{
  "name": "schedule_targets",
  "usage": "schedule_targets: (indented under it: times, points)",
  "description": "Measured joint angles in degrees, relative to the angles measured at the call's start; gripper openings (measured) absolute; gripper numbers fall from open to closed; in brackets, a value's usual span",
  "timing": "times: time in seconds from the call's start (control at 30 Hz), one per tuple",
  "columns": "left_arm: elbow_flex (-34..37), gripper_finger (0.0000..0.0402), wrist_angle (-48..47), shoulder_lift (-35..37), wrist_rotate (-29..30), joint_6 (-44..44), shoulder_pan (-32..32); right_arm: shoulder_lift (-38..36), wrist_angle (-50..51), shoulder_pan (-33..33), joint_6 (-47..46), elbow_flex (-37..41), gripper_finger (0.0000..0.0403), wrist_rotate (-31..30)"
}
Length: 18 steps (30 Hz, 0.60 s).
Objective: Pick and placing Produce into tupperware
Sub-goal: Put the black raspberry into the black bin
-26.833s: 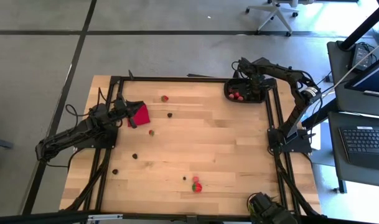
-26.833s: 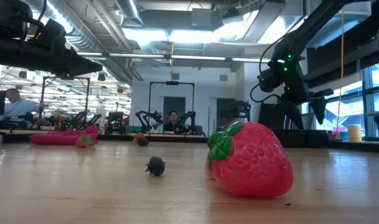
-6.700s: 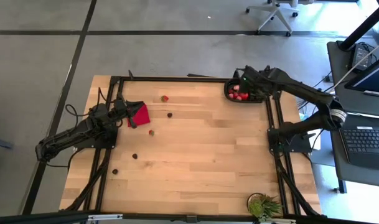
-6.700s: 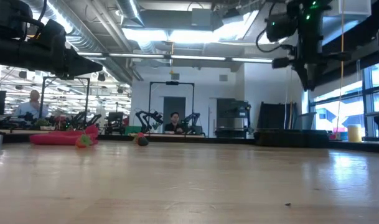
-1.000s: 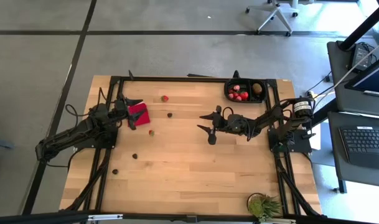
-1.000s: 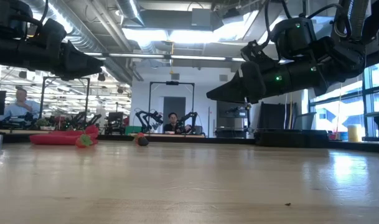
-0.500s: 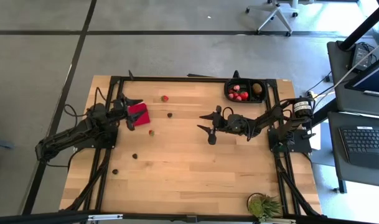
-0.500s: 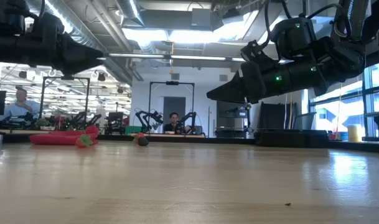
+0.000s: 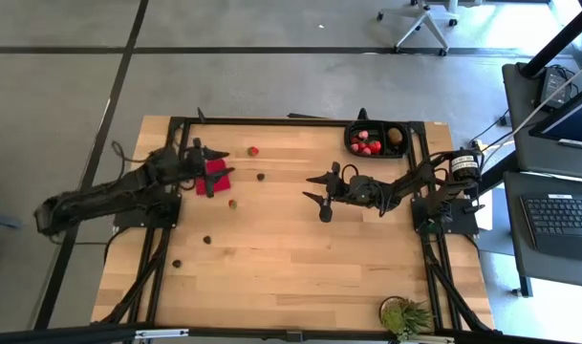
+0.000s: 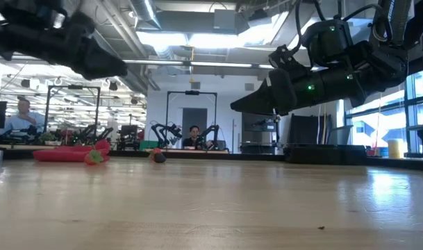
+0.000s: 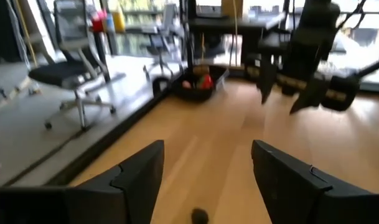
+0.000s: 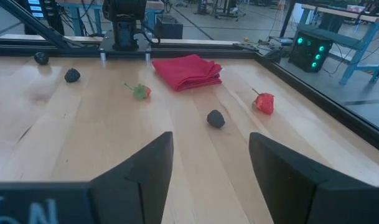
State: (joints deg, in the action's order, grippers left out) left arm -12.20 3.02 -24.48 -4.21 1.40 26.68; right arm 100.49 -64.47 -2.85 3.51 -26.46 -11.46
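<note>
We see the black shallow rectangular plastic tray at the far right corner of the light wooden table, and inside it lie several red strawberry pieces and one brown lump. The right gripper hangs above the middle of the table, well apart from the tray, with its two dark fingers spread wide and nothing between them. The left gripper is over the folded red cloth near the far left part of the table; its fingers are also spread apart and empty. More produce lies loose on the wood: a red strawberry near the far edge, a small dark round piece just in front of it toward the middle, and a small strawberry with green leaves in front of the cloth. Two other dark round pieces lie closer to the left edge, one of them nearer to the near left corner. A spiky green plant stands at the near right corner.
</note>
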Motion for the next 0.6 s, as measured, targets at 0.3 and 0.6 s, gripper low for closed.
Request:
schedule_targets:
  times: [0.3,0.6]
  points:
    - [-7.5,0.0232,-0.1,-22.8,-2.4,2.3,-1.7,0.0,0.0,0.0,0.0,0.0,0.0213,0.0]
    - [-13.3,0.023,2.1,-38.3,-2.6,6.8,-4.2,0.0,0.0,0.0,0.0,0.0,0.0213,0.0]
